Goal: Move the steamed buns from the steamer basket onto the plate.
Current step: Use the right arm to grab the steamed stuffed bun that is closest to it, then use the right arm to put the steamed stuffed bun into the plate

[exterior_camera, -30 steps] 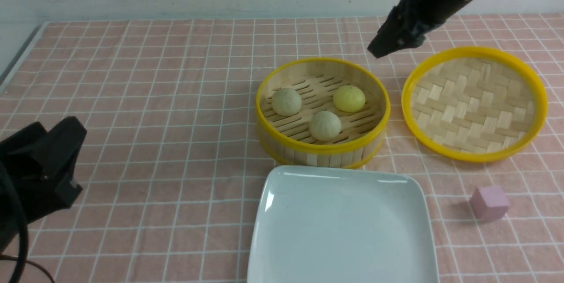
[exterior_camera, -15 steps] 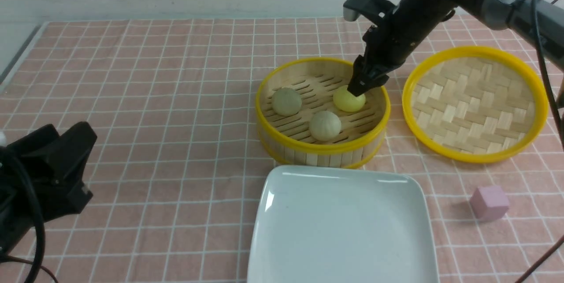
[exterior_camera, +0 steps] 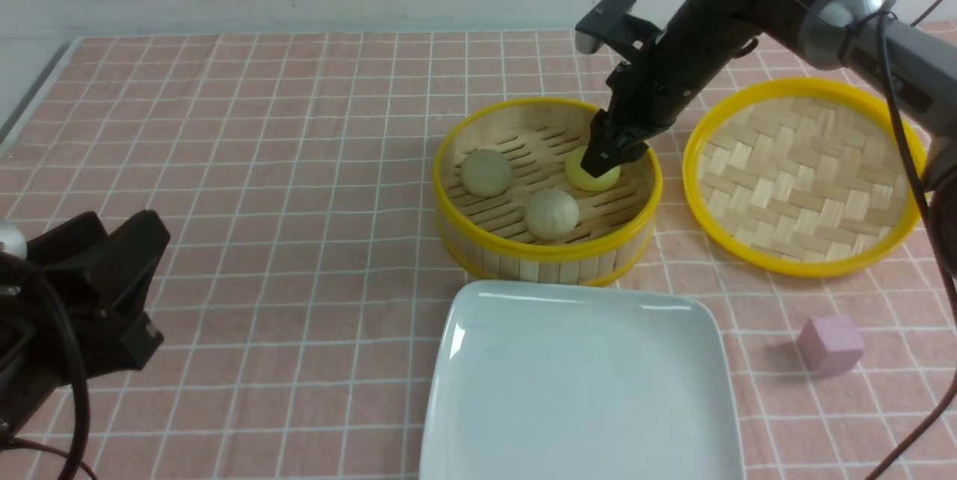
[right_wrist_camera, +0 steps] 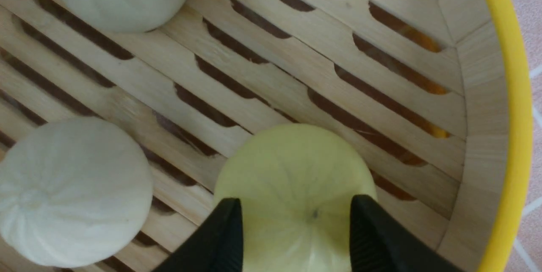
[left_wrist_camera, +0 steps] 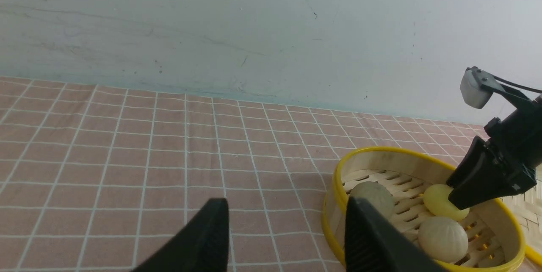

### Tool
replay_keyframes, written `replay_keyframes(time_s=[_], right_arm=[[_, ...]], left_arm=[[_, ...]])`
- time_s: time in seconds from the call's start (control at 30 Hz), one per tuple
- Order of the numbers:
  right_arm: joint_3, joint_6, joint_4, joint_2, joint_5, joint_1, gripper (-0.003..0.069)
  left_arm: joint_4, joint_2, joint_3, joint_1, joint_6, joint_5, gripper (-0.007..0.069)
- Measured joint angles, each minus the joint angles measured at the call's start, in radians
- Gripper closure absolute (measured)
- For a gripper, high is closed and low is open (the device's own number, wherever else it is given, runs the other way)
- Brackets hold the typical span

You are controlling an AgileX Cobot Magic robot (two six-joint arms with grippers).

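On the pink checked tablecloth, you have the following.

1. Steamer basket: round bamboo, yellow rims, slatted floor. It stands right of centre, midway between the far and near edges, with all three steamed buns inside.

2. Yellow bun: it rests on the slats on the side of the basket towards the right edge, close to the wall.

3. Beige buns, two: one on the side towards the left edge, one by the near wall. They are apart from each other and from the yellow bun.

4. Right gripper: your right arm reaches in from the far-right corner and dips into the basket. The jaws are spread and straddle the yellow bun, one finger on each flank. You cannot tell from these views whether the pads press it. The bun sits on the floor, not lifted.

5. Left gripper: it hangs over the near-left corner, well apart from the basket, with jaws spread and nothing between them.

6. Plate: white, square, rounded corners. It lies at the near edge just in front of the basket, nothing on it.

7. Lid: shallow, yellow-rimmed, woven bottom. It lies face up beside the basket, towards the right edge.

8. Pink cube: it sits near the near-right corner, between lid and near edge, apart from the plate.
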Motion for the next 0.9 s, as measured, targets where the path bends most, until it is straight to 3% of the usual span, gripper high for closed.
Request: replay_keyframes(time_s=[0.13, 0.23, 0.27, 0.33, 0.53, 0.9], right_arm=[[0.000, 0.000, 0.003, 0.005, -0.001, 0.003, 0.0398], [-0.001, 0.000, 0.003, 0.013, -0.001, 0.005, 0.0503], [-0.001, 0.000, 0.003, 0.015, -0.002, 0.005, 0.0601], [-0.006, 0.000, 0.003, 0.013, -0.005, 0.007, 0.0642], [-0.102, 0.010, 0.002, -0.064, 0.076, 0.015, 0.0645], [-0.178, 0.192, -0.001, -0.280, 0.121, 0.028, 0.0645]], left_arm=[[0.001, 0.000, 0.000, 0.000, 0.000, 0.000, 0.0231], [0.001, 0.000, 0.000, 0.000, 0.000, 0.000, 0.0231], [0.001, 0.000, 0.000, 0.000, 0.000, 0.000, 0.0231], [0.001, 0.000, 0.000, 0.000, 0.000, 0.000, 0.0231], [0.001, 0.000, 0.000, 0.000, 0.000, 0.000, 0.0231], [0.001, 0.000, 0.000, 0.000, 0.000, 0.000, 0.0238]])
